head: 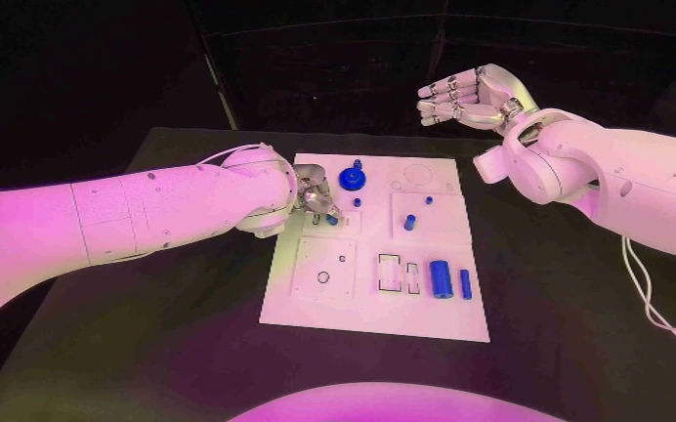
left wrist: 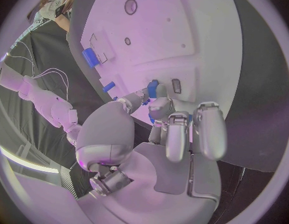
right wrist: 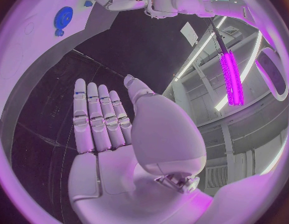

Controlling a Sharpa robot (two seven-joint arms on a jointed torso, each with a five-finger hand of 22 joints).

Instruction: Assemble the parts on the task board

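Observation:
The white task board (head: 369, 316) lies in the middle of the black table. My left hand (head: 312, 201) is over the board's left edge, and its thumb and a finger pinch a small blue part (left wrist: 152, 89) just above the board (left wrist: 182, 30). A blue gear (head: 353, 180) stands close beyond that hand; it also appears as the gear (right wrist: 64, 17) in the right wrist view. Two short blue pegs (head: 410, 222) stand mid-board. A blue cylinder (head: 441, 278) and a thin blue piece (head: 465, 283) lie at the near right. My right hand (head: 466, 97) hangs high beyond the board's far right corner, fingers straight, holding nothing.
Recessed square and round sockets (head: 327, 275) mark the board's near left. The black table (head: 169, 344) extends around the board on all sides. My right forearm (head: 592, 173) hangs over the table's right side.

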